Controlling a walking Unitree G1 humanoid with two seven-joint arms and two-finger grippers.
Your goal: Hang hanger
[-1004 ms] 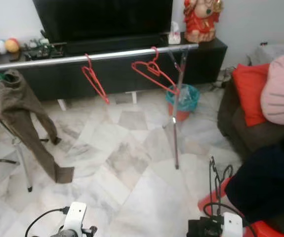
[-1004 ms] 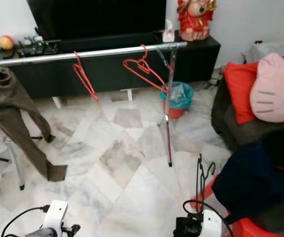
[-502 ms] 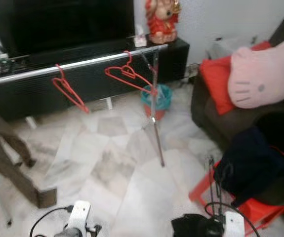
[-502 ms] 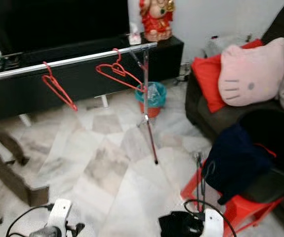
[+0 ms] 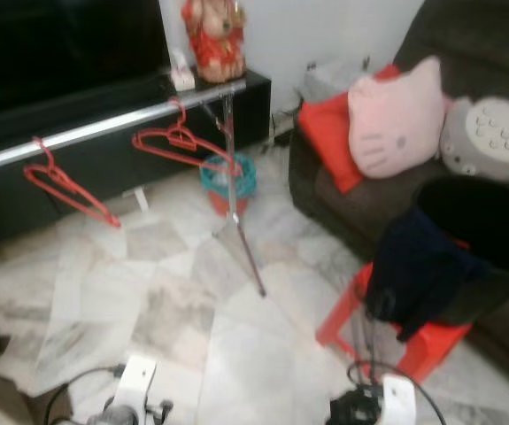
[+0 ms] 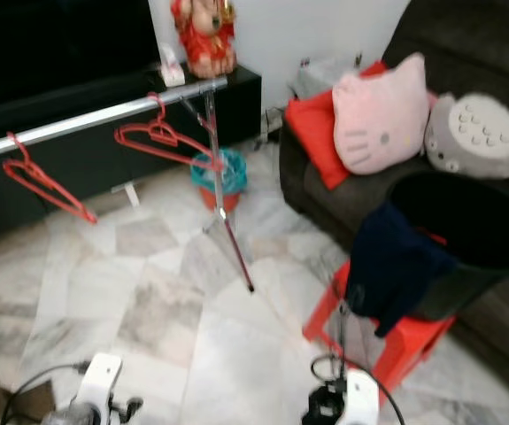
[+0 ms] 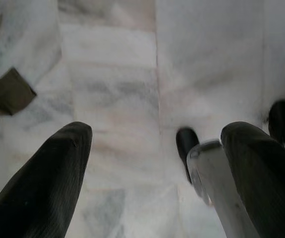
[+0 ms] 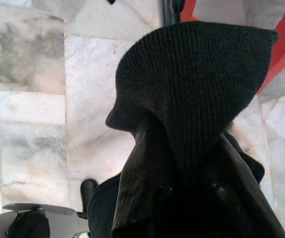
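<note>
Soft even daylight, motion-blurred, right wrist view bright

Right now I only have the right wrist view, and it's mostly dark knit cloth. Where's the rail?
Observer: The rail is ahead, to the robot's left, in front of the black TV cabinet.
Operator: Anything hanging on it?
Observer: Two red ones: the left hanger further along the rail, and the right hanger close to the stand pole.
Operator: And the left tool?
Observer: The left tool is open and high over the marble floor, holding nothing.
</note>
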